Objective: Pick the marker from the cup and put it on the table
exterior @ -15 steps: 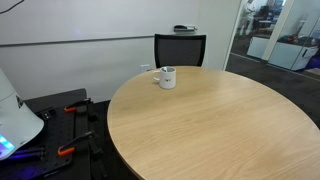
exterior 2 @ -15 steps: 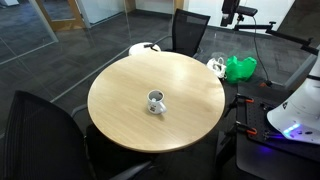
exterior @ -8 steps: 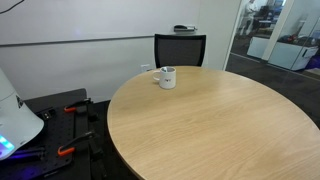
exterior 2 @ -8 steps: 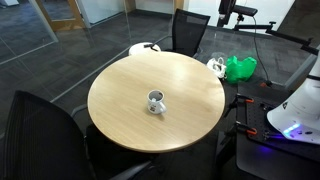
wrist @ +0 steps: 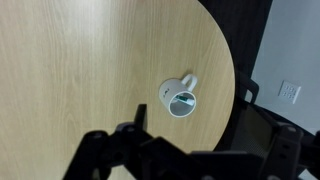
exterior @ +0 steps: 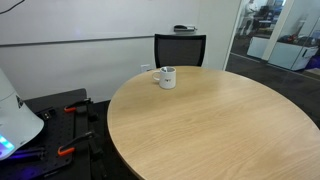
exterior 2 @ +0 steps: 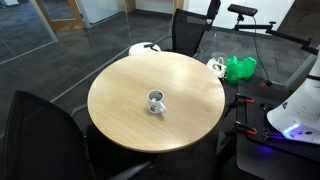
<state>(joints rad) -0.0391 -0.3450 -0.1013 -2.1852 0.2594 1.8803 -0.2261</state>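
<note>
High above the table (wrist: pixel 80 60), the hand (wrist: pixel 198 135) hangs with its jaws spread wide and nothing between them, facing straight down in the wrist view. The cup (wrist: pixel 181 101) stands upright on the table, well apart from the hand, with its mouth up and its handle out to one side. The marker can be made out in the wrist view. It is inside the cup, which would explain the hand being open and ready to descend over the rim.
</note>
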